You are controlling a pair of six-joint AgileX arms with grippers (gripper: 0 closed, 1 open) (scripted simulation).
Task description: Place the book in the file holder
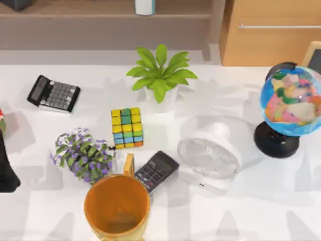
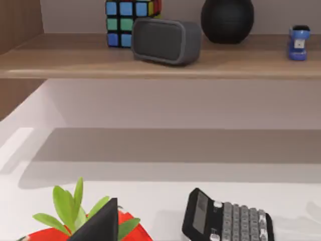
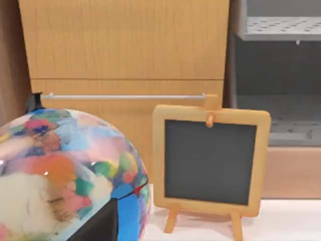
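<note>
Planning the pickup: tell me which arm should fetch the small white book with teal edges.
Left, probably. The white teal-edged book stands on the wooden shelf left of centre; my left arm sits at the table's left edge, while my right wrist faces the multicoloured globe far right.

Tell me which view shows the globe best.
The top view: the whole globe stands on its black base at the table's right side. The right wrist view shows just part of its coloured sphere up close, beside a small chalkboard.
</note>
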